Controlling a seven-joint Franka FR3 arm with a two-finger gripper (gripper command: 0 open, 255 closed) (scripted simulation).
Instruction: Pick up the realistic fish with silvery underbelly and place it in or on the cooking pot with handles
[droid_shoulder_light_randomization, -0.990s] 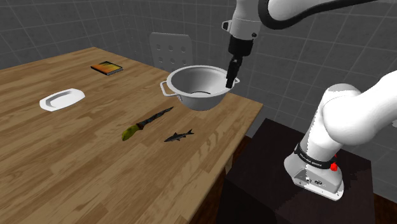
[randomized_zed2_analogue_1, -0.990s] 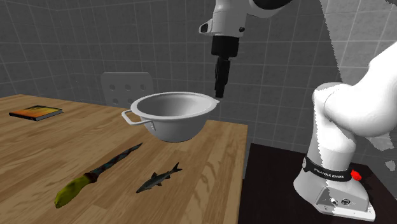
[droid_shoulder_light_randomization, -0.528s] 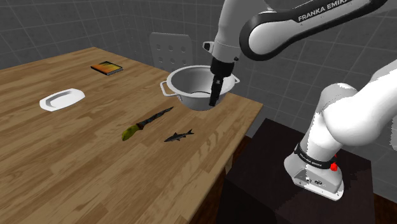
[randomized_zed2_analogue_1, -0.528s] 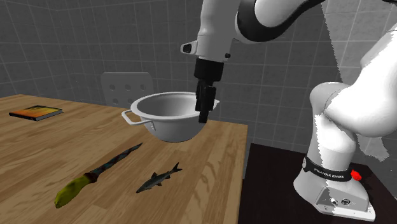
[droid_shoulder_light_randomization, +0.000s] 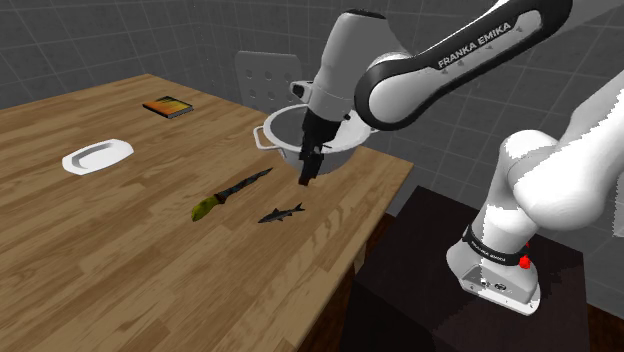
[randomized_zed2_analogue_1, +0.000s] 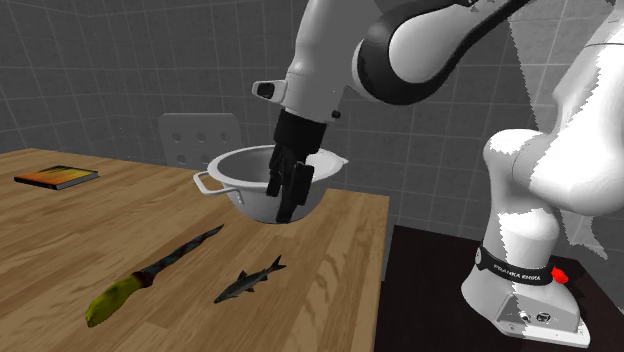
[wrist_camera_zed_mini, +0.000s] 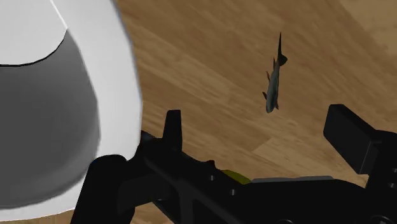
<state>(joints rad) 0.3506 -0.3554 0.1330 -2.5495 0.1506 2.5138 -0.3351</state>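
A small dark fish (droid_shoulder_light_randomization: 281, 213) (randomized_zed2_analogue_1: 248, 282) with a pale belly lies flat on the wooden table (droid_shoulder_light_randomization: 120, 230), near its edge on the stand's side. The white cooking pot (droid_shoulder_light_randomization: 278, 131) (randomized_zed2_analogue_1: 232, 166) with loop handles stands behind the fish. My black gripper (droid_shoulder_light_randomization: 308, 172) (randomized_zed2_analogue_1: 285, 205) hangs open in front of the pot's wall, above the table and apart from the fish. In the wrist view the fish (wrist_camera_zed_mini: 275, 83) lies beyond the spread fingers (wrist_camera_zed_mini: 172, 124), with the pot (wrist_camera_zed_mini: 57, 95) close beside the gripper (wrist_camera_zed_mini: 259, 121). Nothing is between the fingers.
A knife with a yellow-green handle (droid_shoulder_light_randomization: 230, 193) (randomized_zed2_analogue_1: 150, 275) lies beside the fish. A white plate (droid_shoulder_light_randomization: 97, 156) and a book (droid_shoulder_light_randomization: 167, 106) (randomized_zed2_analogue_1: 56, 177) sit further along the table. A grey chair (droid_shoulder_light_randomization: 268, 75) stands behind the pot.
The arm has swung down from above the pot's rim to a spot in front of the pot, closer to the fish. The fingers stayed open; fish and pot have not moved.
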